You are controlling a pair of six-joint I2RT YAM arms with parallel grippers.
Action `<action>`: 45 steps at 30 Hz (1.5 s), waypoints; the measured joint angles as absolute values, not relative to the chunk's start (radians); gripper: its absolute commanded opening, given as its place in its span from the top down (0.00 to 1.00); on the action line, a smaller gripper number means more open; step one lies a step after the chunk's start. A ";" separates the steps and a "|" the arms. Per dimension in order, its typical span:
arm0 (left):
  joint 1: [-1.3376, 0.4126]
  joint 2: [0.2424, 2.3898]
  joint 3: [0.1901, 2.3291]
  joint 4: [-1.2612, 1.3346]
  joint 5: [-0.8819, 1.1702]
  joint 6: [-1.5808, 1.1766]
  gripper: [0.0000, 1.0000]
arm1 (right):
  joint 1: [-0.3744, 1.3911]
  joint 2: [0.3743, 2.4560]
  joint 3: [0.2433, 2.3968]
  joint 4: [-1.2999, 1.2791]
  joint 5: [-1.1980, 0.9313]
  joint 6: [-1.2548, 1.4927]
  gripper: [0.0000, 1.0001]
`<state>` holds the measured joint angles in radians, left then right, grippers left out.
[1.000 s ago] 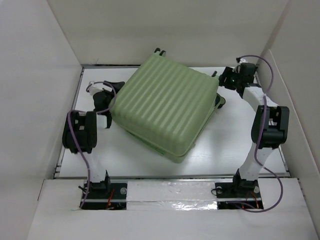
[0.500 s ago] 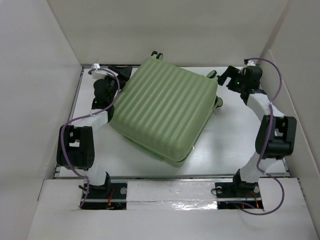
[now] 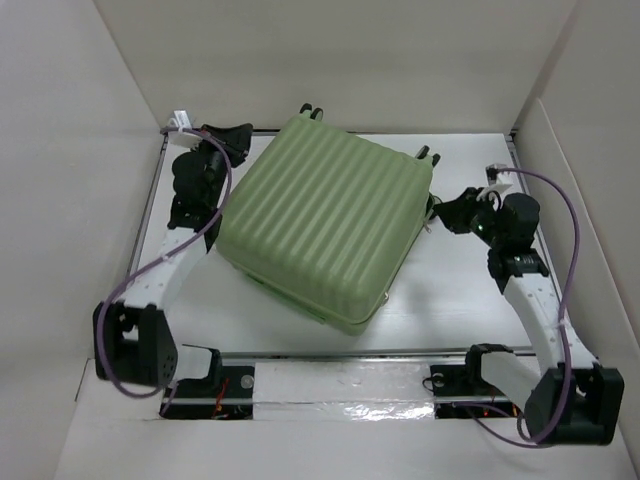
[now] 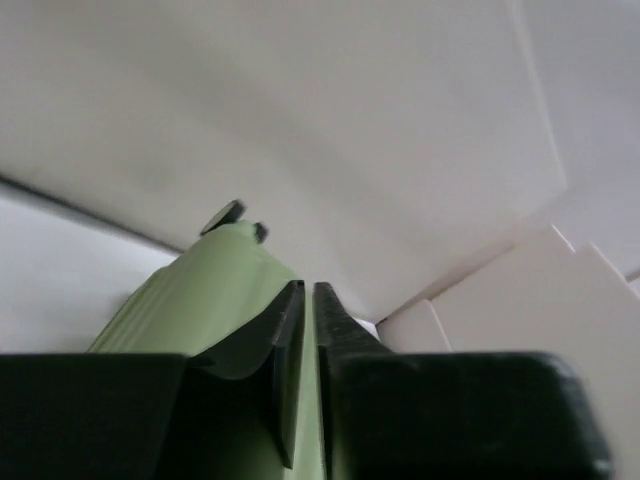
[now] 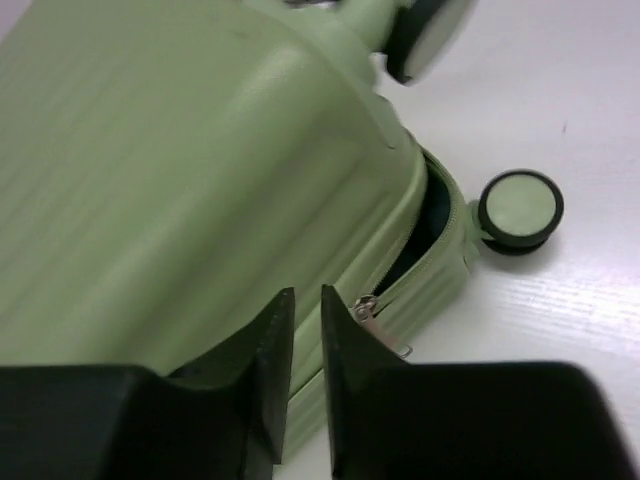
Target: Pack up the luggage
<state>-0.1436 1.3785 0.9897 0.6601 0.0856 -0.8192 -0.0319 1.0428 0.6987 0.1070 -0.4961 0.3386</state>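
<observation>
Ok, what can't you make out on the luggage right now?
Contents of the luggage: every view, the lowered shell hides them; right wrist shows only a dark slit at the seam.
Whether the left gripper touches the shell: left wrist, its own body blocks the lower frame.
Upper wheel: right wrist, blurred, cut by the top edge.

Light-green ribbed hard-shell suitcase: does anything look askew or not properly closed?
Yes. The light-green ribbed hard-shell suitcase lies diagonally on the white table. At the corner by a black caster wheel a dark gap shows between its shells, unzipped, with the metal zipper pull dangling beside it.
</observation>
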 measured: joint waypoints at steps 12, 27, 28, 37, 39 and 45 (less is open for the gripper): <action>-0.259 0.749 0.619 0.616 0.088 -0.770 1.00 | 0.677 0.773 0.803 -0.056 -0.501 0.167 0.82; -0.259 0.786 0.709 0.550 0.112 -0.780 1.00 | 1.336 1.528 1.159 -0.170 0.152 0.113 0.62; -0.259 0.786 0.713 0.551 0.112 -0.782 1.00 | 1.324 1.552 1.166 -0.191 0.182 0.118 0.62; -0.259 0.830 0.709 0.574 0.119 -0.794 1.00 | 1.219 1.610 1.223 -0.203 0.222 0.099 0.61; -0.259 0.853 0.702 0.587 0.123 -0.794 1.00 | 1.156 1.610 1.227 -0.195 0.187 0.080 0.61; -0.259 0.918 0.691 0.588 0.149 -0.788 0.96 | 1.012 1.606 1.278 -0.201 0.144 0.003 0.45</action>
<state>-0.2588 0.9180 0.6914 0.5884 0.1493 -0.7879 1.0119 1.6062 1.2781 -0.2012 0.1440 0.0032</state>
